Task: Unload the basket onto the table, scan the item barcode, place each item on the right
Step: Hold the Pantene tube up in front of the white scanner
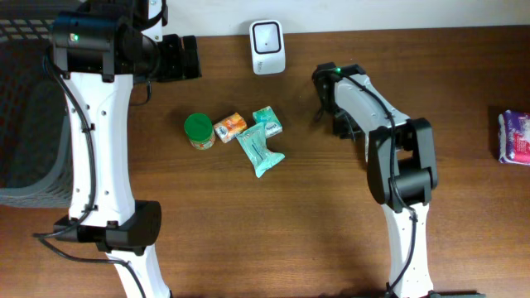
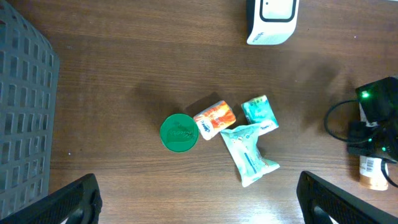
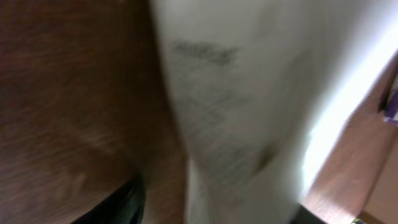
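A white barcode scanner (image 1: 267, 47) (image 2: 272, 18) stands at the table's far edge. My right gripper (image 1: 341, 122) (image 3: 211, 211) is low over the table to the right of it, around a white-labelled item (image 3: 236, 93) that fills its blurred wrist view. Wood shows between the left finger (image 3: 118, 205) and the item, so the jaws stand open. In the left wrist view the same item (image 2: 371, 171) lies under the right arm, a small bottle with a white label. My left gripper (image 1: 178, 56) (image 2: 199, 199) hangs high at the far left, open and empty.
A green-lidded jar (image 1: 199, 131), an orange packet (image 1: 230, 126), a teal box (image 1: 267, 122) and a teal wipes pack (image 1: 261, 151) cluster mid-table. A grey basket (image 1: 25, 124) sits at the left edge. A purple pack (image 1: 515, 136) lies far right.
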